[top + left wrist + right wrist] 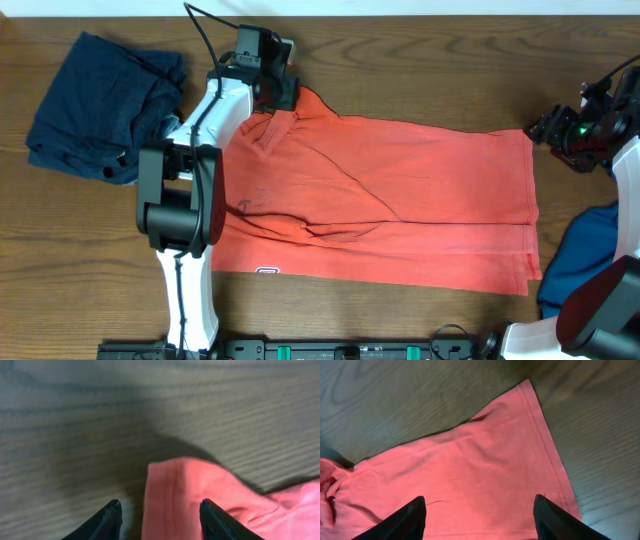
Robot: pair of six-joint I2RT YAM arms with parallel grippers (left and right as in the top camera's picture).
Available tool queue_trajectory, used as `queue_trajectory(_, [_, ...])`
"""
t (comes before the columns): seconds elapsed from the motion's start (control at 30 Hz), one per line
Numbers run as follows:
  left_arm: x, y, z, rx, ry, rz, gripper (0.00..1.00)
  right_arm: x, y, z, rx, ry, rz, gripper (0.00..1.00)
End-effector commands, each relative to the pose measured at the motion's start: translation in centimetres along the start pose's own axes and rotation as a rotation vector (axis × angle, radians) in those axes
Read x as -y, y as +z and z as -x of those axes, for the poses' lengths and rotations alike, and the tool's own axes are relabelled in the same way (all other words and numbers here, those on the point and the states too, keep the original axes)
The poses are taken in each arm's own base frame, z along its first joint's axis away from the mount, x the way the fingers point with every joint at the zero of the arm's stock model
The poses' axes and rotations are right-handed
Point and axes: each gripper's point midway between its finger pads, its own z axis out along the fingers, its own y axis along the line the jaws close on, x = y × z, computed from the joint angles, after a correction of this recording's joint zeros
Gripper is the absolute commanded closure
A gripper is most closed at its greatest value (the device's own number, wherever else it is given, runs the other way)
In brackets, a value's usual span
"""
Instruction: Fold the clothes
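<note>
You have a brown wood-grain table [420, 70], grain running left to right. A pale white strip [450, 6] borders its far edge; a black rail with green fittings [320, 350] lines the near edge.

A dark brown wooden table [420, 60] fills nearly the whole overhead view, its grain running lengthwise in long wavy bands. Along the far edge runs a thin pale strip [450, 5], possibly a wall or a lighter floor beyond; the view is too narrow to tell. The light is soft and even, casting blurred shadows [100, 445] on the wood. In the wrist views the same wood looks greyer and duller.
</note>
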Motion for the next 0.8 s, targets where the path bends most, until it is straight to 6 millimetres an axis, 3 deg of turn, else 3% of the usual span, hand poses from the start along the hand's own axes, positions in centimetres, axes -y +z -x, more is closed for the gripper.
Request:
queue_trajectory(0.0, [0.8, 0.5, 0.6, 0.019, -0.031, -0.051, 0.48, -0.2, 0.2, -0.3, -0.012, -0.015, 0.001, 0.33])
queue_trajectory(0.17, [1.2, 0.6, 0.5, 0.015, -0.022, -0.051, 0.52, -0.2, 0.2, -0.3, -0.011, -0.015, 0.001, 0.33])
queue_trajectory(0.33, [0.1, 1.3, 0.0, 0.004, -0.024, 0.009, 0.49, -0.2, 0.3, -0.3, -0.011, -0.015, 0.001, 0.34])
queue_trajectory(0.53, [-0.7, 3.3, -1.9, -0.047, -0.050, 0.022, 0.49, -0.2, 0.3, -0.4, -0.017, -0.014, 0.000, 0.34])
queue_trajectory(0.77, [0.9, 2.8, -1.0, -0.022, -0.047, -0.063, 0.78, -0.2, 0.2, -0.4, -0.016, -0.014, 0.000, 0.34])
